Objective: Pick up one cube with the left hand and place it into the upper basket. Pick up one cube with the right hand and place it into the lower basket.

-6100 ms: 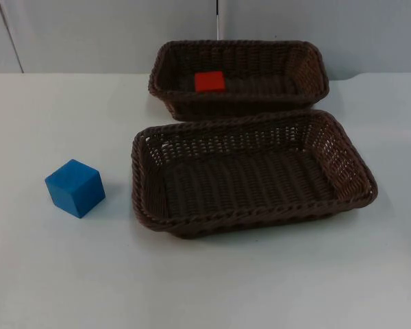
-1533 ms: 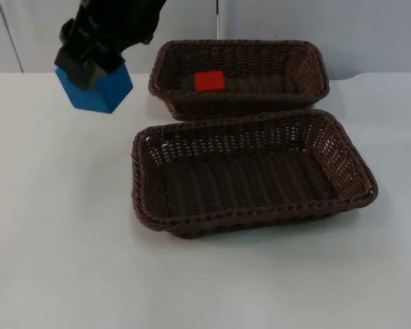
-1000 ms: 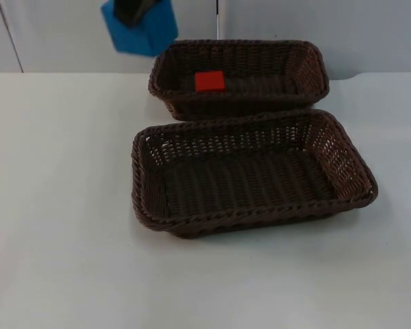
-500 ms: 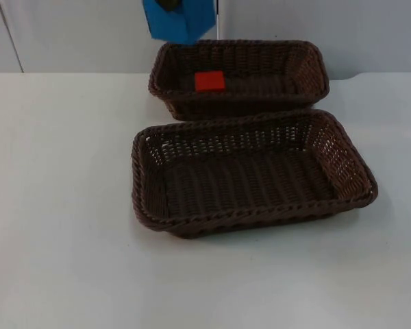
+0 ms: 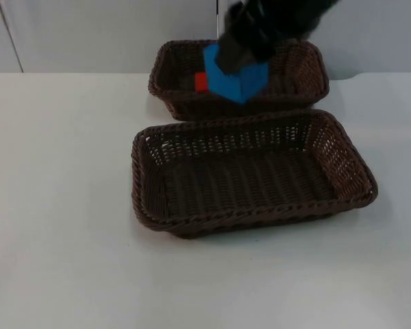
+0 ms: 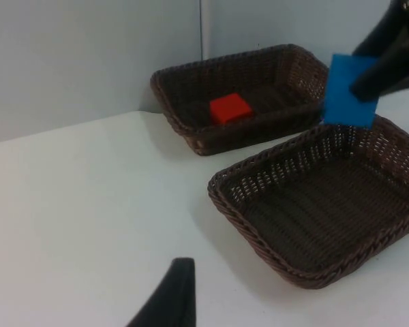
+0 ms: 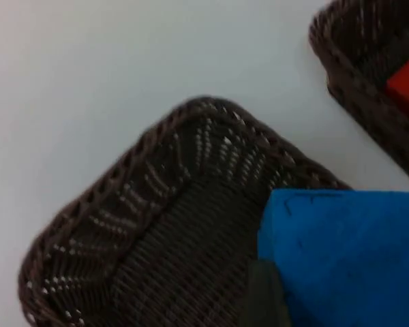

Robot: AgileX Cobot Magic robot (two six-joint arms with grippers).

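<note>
Top view: right gripper [image 5: 243, 55] clamped on blue cube [image 5: 236, 83], in the air above the two baskets. Red cube [image 5: 200, 82] sits in upper basket [image 5: 170, 103], so that half looks done. Lower basket [image 5: 260, 221] holds nothing.

Left wrist view: left gripper [image 6: 168, 300] waits high over the table, well apart from both baskets (its state can't be told).

Right wrist view: blue cube hangs over a corner of the lower basket. Left to do: lower and release.
</note>
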